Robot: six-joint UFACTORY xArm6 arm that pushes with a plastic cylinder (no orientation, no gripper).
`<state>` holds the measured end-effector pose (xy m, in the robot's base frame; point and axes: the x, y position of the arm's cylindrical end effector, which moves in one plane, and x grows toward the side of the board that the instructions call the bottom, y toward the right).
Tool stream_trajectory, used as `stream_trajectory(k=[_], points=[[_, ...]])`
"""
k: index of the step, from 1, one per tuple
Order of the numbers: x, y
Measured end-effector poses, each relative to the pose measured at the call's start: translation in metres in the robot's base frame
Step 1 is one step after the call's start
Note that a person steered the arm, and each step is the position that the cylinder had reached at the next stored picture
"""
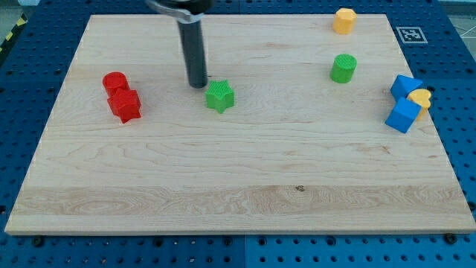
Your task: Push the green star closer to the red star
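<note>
Green star [219, 96]: centre-left of the surface [238, 186]. Red star [125, 106]: left of frame, touching the red cylinder [114, 82] above it. My tip [197, 84]: just upper-left of the green star, possibly touching; no gripper fitted, nothing held. Risk: pushing from this side drives the green star rightward, away from its target.

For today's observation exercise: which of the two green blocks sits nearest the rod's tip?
The green star, just right of and below my tip. The green cylinder stands far off toward the view's right.
</note>
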<state>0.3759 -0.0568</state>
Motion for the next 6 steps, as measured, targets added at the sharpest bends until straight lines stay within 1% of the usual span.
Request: stream_trajectory(k=[1, 2, 3, 5, 6], points=[[0.006, 0.048], [0.036, 0.078], [0.049, 0.064], [0.048, -0.026], [0.048, -0.013]])
